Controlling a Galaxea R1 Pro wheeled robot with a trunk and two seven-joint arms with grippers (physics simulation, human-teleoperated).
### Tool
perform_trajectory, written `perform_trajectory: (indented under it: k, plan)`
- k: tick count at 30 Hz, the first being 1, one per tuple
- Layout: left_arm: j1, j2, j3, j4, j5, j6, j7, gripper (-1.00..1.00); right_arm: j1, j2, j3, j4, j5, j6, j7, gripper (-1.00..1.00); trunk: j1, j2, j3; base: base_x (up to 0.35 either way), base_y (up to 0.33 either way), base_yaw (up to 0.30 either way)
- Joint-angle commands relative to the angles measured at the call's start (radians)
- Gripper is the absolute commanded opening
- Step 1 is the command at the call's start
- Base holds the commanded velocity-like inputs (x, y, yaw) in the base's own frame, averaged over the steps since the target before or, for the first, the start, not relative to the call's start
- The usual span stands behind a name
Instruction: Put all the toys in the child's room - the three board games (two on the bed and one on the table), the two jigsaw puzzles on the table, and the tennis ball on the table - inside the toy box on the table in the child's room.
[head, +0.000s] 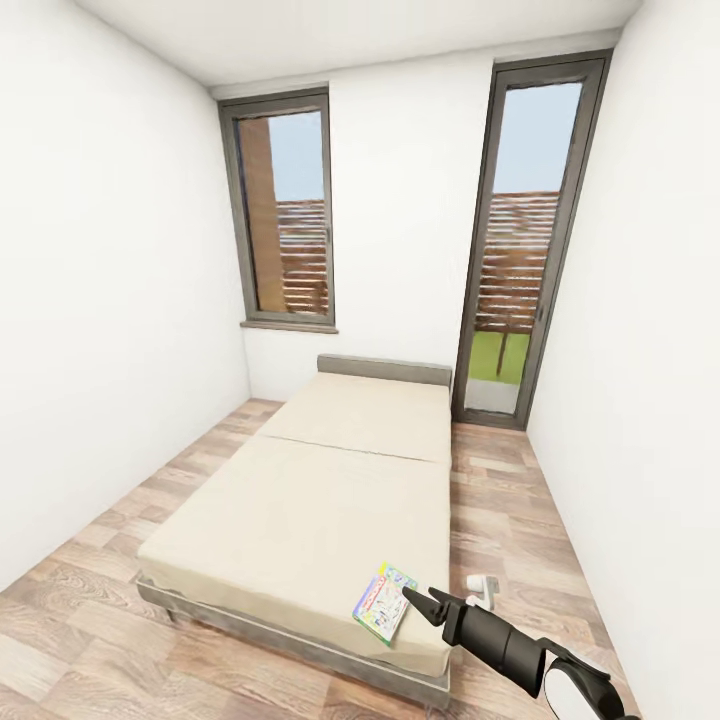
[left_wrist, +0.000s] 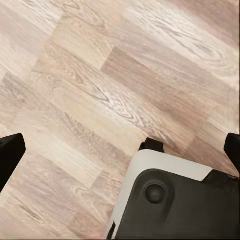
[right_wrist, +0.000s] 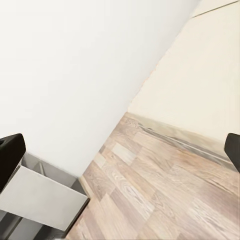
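Observation:
A white Monopoly-style board game (head: 385, 603) with a colourful border lies flat on the near right corner of the bed (head: 300, 500), a low beige mattress on a grey frame. My right gripper (head: 420, 598) hovers just to the right of that box, fingers pointing toward it. In the right wrist view the right gripper (right_wrist: 121, 150) is open and holds nothing. Down by my base, my left gripper (left_wrist: 121, 152) is open and empty over the wood floor. The table, toy box, jigsaw puzzles and tennis ball are out of view.
White walls close in on both sides of the bed, with narrow strips of plank floor (head: 90, 600) between. Two dark-framed tall windows (head: 285, 210) stand behind the headboard. A small white object (head: 483, 588) lies on the floor right of the bed. My base (left_wrist: 175, 200) is beneath the left gripper.

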Motion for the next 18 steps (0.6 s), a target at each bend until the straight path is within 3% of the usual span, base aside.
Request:
perform_trajectory:
  k: [1, 2, 8, 18]
  plan:
    - [-0.001, -0.013, 0.008, 0.002, -0.01, -0.004, 0.004, 1.0, 0.0, -0.001, 0.001, 0.0, -0.01, 0.006, -0.004, 1.0, 0.0, -0.001, 0.0, 0.0, 0.0, -0.008]
    - [-0.001, -0.037, 0.008, 0.002, -0.01, -0.004, 0.004, 1.0, 0.0, -0.001, 0.001, 0.0, -0.01, 0.006, -0.01, 1.0, 0.0, -0.001, 0.0, 0.0, 0.0, -0.005]
    - [0.0, -0.087, 0.008, 0.002, -0.01, -0.004, 0.004, 1.0, 0.0, -0.001, 0.001, -0.001, -0.011, 0.007, -0.027, 1.0, 0.0, -0.001, 0.0, 0.0, 0.0, -0.002]
    - [0.002, -0.087, 0.009, 0.001, -0.011, -0.004, 0.008, 1.0, 0.0, -0.001, 0.001, -0.001, -0.011, 0.007, -0.032, 1.0, 0.0, -0.001, 0.0, 0.0, 0.0, 0.0]
